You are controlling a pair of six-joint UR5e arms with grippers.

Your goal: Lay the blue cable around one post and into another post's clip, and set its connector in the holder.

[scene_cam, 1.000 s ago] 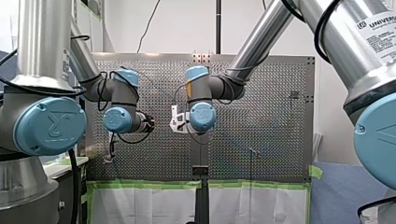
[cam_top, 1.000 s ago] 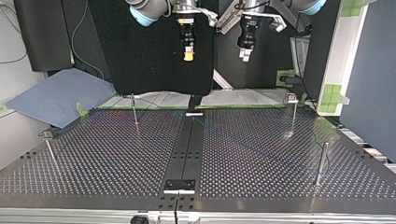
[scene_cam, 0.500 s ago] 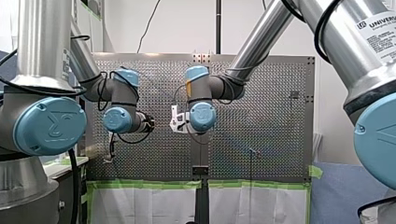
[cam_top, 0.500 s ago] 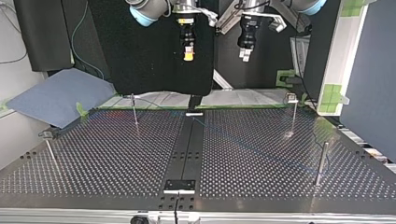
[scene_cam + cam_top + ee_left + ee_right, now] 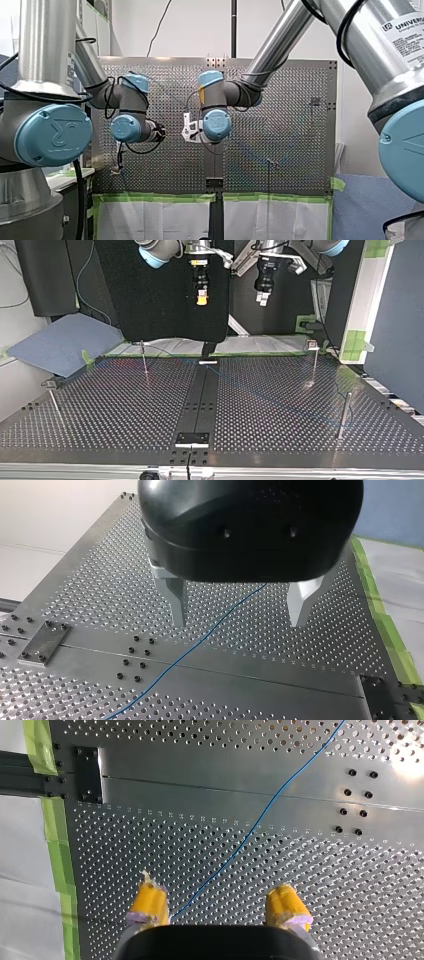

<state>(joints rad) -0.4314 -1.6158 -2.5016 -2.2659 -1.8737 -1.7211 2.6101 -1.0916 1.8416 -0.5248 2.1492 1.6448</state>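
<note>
Two arms over one flat silver perforated metal table [image 5: 100, 410], that's your whole scene. In the top view a black centre strip [image 5: 200, 400] runs up the middle of the frame. Green tape [image 5: 87, 359] edges the far side, a blue-grey mat [image 5: 60, 342] lies at the upper left, and a black backdrop panel [image 5: 165, 300] fills the upper centre. Four thin metal posts [image 5: 144, 357] stand on the table, two in the left half of the frame and two in the right.

Against a second ago you get no change: arms, posts and cable all sit where they were.

The thin blue cable [image 5: 200, 642] lies loose on the table, unheld. In the left wrist view it runs under the gap of the left gripper [image 5: 237, 612], a black body with metal fingers [image 5: 176, 600] spread wide and nothing between them. In the right wrist view it passes between and ahead of the yellow pads [image 5: 150, 901] of the right gripper [image 5: 218, 907], also spread and empty. Both grippers hang high over the table, at the upper centre of the top view. There the cable is a faint line from the centre strip toward the lower-right post. You can't tell whether it wraps that post, and the connector is too small to pick out.
</note>
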